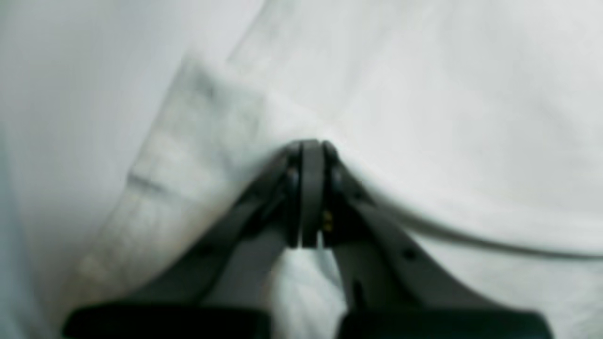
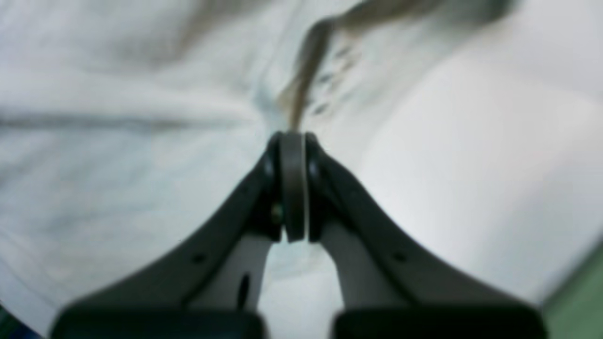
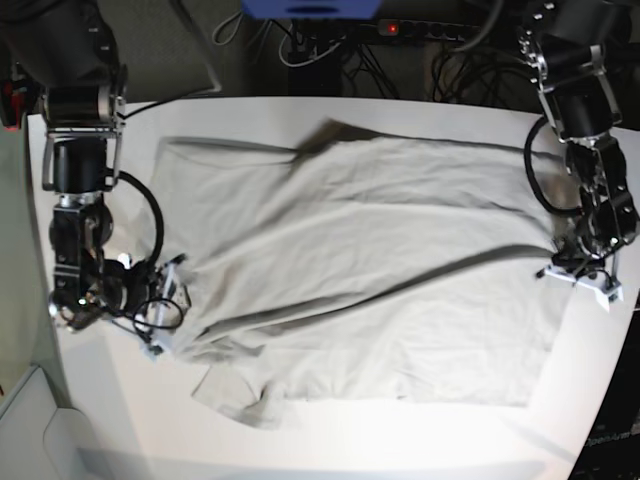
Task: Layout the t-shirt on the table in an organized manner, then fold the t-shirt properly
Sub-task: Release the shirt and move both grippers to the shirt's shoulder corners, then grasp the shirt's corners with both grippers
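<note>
The light grey-beige t-shirt point(image 3: 370, 270) lies spread and wrinkled across the white table point(image 3: 400, 440), with a sleeve bunched at the front left. In the base view my right gripper point(image 3: 180, 300) is at the shirt's left edge and my left gripper point(image 3: 558, 268) is at its right edge. The left wrist view shows the left gripper point(image 1: 311, 146) shut on a pinched fold of the t-shirt point(image 1: 424, 94) beside a hemmed band. Seen from the right wrist, the right gripper point(image 2: 292, 136) is shut on a raised fold of the t-shirt point(image 2: 118, 165).
Cables and a power strip point(image 3: 420, 30) lie behind the table's far edge, next to a blue object point(image 3: 310, 8). A black cable loop point(image 3: 150, 230) hangs by the right arm. The table's edge and green floor point(image 2: 579, 292) show at the right wrist view's lower right.
</note>
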